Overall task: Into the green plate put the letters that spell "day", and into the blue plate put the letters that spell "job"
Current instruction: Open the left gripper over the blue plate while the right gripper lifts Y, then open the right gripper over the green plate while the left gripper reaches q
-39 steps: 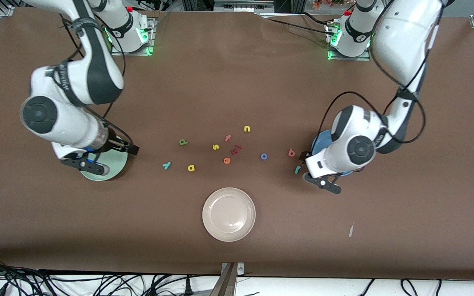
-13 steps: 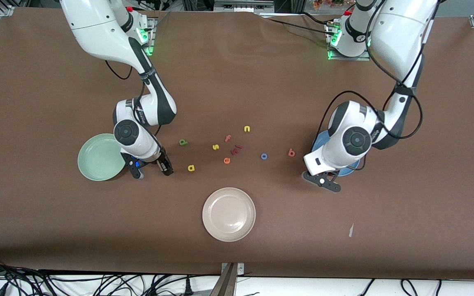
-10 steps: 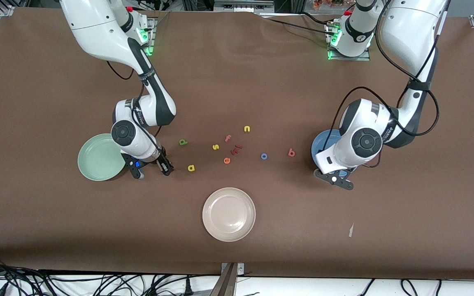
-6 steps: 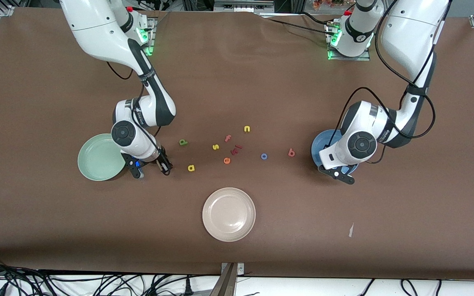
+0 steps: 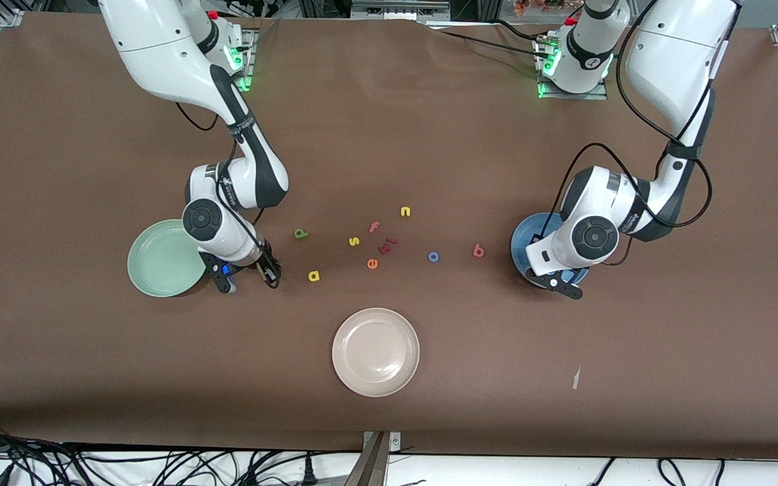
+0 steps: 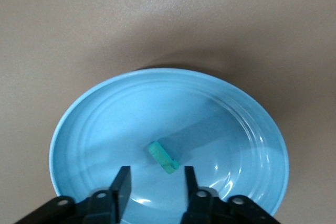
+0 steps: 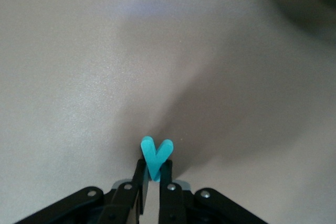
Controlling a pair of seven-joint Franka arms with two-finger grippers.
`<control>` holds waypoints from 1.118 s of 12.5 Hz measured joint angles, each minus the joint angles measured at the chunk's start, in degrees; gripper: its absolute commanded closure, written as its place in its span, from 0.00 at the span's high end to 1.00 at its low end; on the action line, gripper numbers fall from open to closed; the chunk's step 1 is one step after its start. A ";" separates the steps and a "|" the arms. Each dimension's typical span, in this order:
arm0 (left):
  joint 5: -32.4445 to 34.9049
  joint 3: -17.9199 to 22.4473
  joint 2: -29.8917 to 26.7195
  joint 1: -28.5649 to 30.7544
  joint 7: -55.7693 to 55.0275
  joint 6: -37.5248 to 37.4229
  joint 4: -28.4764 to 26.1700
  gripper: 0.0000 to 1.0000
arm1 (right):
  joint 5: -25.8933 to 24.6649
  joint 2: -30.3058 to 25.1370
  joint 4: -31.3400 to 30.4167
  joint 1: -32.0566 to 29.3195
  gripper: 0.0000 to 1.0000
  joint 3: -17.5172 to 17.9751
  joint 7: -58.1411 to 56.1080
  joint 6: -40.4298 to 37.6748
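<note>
right gripper [image 7: 153, 186]: clamped on the teal "y" [image 7: 156, 157], low over the table [image 5: 58, 351], between the green plate [image 5: 159, 260] and the yellow "a" [image 5: 313, 275]
left gripper [image 6: 154, 182]: jaws parted, nothing between them, over the blue plate [image 6: 105, 119]
teal "j" [image 6: 163, 157]: lying loose in the blue plate, just off the left fingertips [image 6: 124, 174]
green plate: at the right arm's end, just beside the right gripper; no letters visible in it
dark green "d" [image 5: 301, 233]: on table, farther from front camera than the "a"
blue "o" [image 5: 433, 256], reddish-pink "b" [image 5: 478, 250]: on table, "b" near the blue plate
beige plate [image 5: 375, 352]: nearest front camera, well apart from both grippers
</note>
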 measured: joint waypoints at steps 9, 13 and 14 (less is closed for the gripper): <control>-3.80 -8.02 -1.57 -1.39 -29.95 0.46 0.78 1.00 | 0.22 -5.65 4.56 -3.83 0.00 -7.94 -28.05 -22.18; -3.82 -8.50 -0.16 -5.56 -51.64 6.09 0.83 1.00 | 0.22 -10.23 -3.90 -3.99 0.00 -14.92 -46.25 -20.97; -3.81 -8.50 0.66 -6.59 -55.77 8.37 0.81 1.00 | 0.22 -10.69 -5.89 -4.04 0.00 -16.08 -50.06 -19.47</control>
